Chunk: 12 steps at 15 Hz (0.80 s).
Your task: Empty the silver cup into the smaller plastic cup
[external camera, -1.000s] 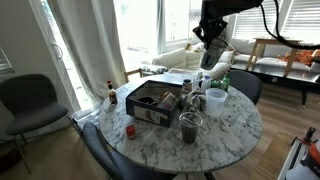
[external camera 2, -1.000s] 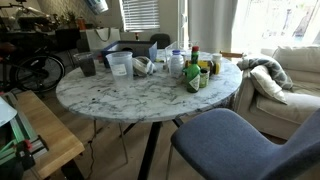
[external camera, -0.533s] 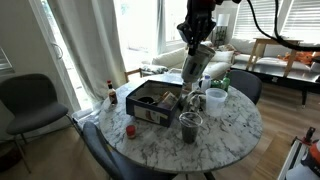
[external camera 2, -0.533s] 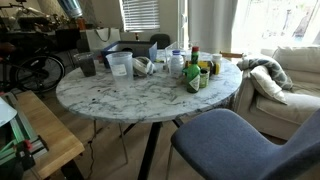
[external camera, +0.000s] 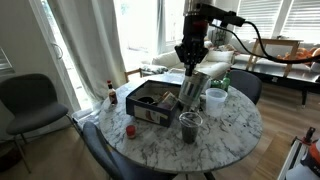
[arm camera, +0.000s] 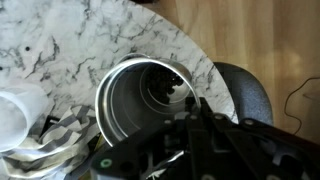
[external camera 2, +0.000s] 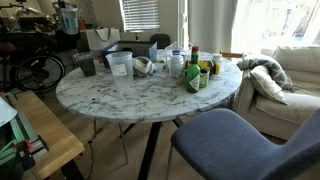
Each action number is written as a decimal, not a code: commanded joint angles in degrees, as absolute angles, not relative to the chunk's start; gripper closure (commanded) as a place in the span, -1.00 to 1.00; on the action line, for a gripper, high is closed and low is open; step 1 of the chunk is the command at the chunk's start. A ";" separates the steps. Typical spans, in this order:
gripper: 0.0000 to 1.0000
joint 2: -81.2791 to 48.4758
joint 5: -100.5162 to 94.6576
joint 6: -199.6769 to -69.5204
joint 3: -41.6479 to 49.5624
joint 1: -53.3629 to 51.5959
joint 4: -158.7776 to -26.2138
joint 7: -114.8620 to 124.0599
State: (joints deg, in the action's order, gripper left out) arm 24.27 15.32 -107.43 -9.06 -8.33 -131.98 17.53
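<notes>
End effector [external camera: 190,66] seemingly grips one silver cup [external camera: 190,92], held higher than one smaller plastic cup [external camera: 190,127]

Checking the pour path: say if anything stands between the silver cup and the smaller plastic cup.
Nothing visible does. The silver cup, held in the hand, hangs higher than the smaller plastic cup; the whitish cup stands aside.

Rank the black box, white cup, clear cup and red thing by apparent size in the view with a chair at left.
Black box
White cup and clear cup: alike, clear one nearer
Red thing
</notes>
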 commanded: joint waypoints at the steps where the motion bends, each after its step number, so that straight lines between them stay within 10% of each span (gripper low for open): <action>1: 0.98 19.90 22.72 -111.76 -6.23 -8.07 -135.09 12.03; 12: 0.91 15.44 30.76 -124.03 -3.86 -7.04 -140.48 6.68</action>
